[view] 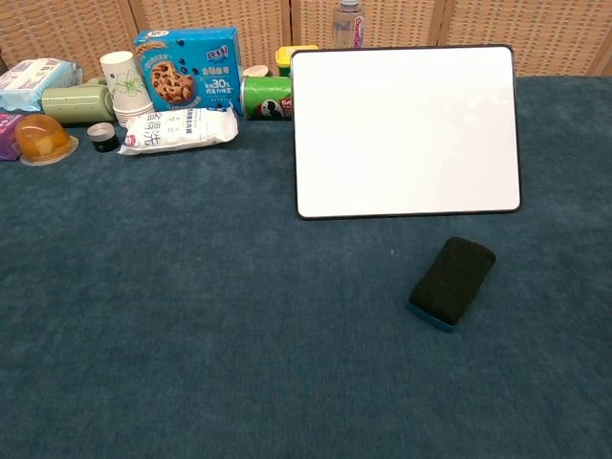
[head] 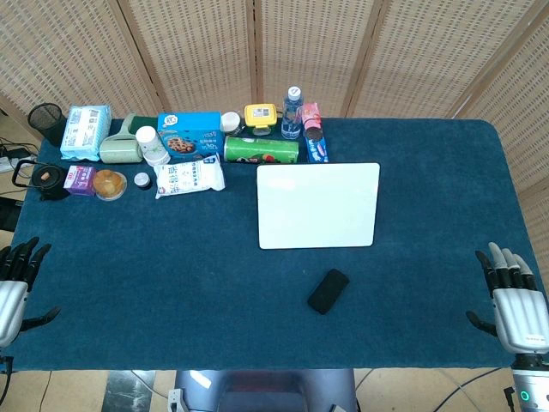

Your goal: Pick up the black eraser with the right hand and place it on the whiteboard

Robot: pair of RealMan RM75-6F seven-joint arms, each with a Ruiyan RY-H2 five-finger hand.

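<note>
I judge I am at the very start: nothing is picked up yet. My right hand (head: 517, 305) hangs above the table's near right edge, empty, fingers extended and apart, well apart from the black eraser (head: 328, 291). The eraser lies flat on the blue cloth just in front of the whiteboard (head: 318, 205), not touching it. My left hand (head: 15, 279) sits idle and empty at the left edge. Next I need to reach the right hand inward across the cloth, come down over the eraser and close around its sides.

Looks like a staged test room, not a home. Woven folding screens (head: 257, 51) wall off the blue-clothed surface (head: 171, 283). Cables (head: 480, 378) trail on the floor.
</note>
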